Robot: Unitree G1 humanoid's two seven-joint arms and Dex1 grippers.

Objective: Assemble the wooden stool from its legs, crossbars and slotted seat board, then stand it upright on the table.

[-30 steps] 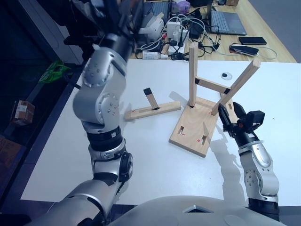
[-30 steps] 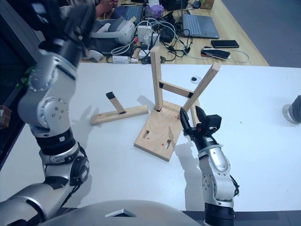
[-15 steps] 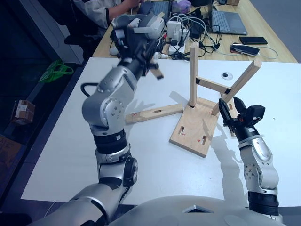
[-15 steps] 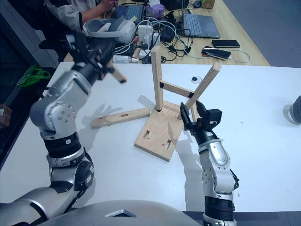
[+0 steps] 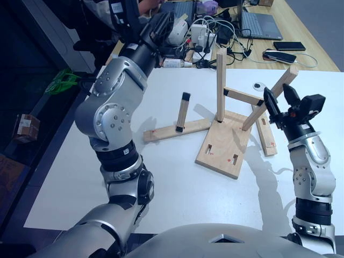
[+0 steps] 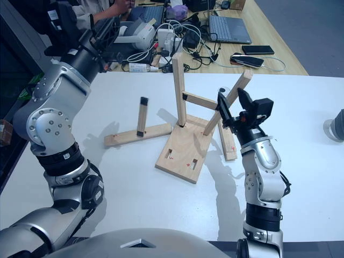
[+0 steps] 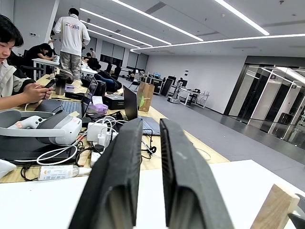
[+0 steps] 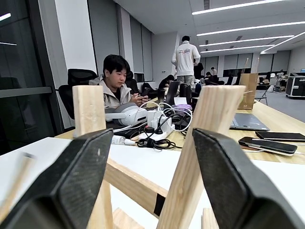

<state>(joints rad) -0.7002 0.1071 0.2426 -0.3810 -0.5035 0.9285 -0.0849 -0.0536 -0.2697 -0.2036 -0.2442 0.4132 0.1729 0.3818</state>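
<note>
The short crossbar now stands upright on the flat-lying leg.

On your white table, the slotted wooden seat board carries two wooden legs. The wooden T-shaped piece lies to its left, and a loose wooden bar to its right.

Looking out between the two dark fingers of the right gripper, spread wide apart. In the gap, a slanted leg, just beside one finger and perhaps touching it; hard to tell. Behind the other finger, an upright leg. Joining the two, a crossbar, dark-banded at its slanted-leg end. Beneath, the white table. Farther back, a headset, tangled cables, a laptop, a phone.
</note>
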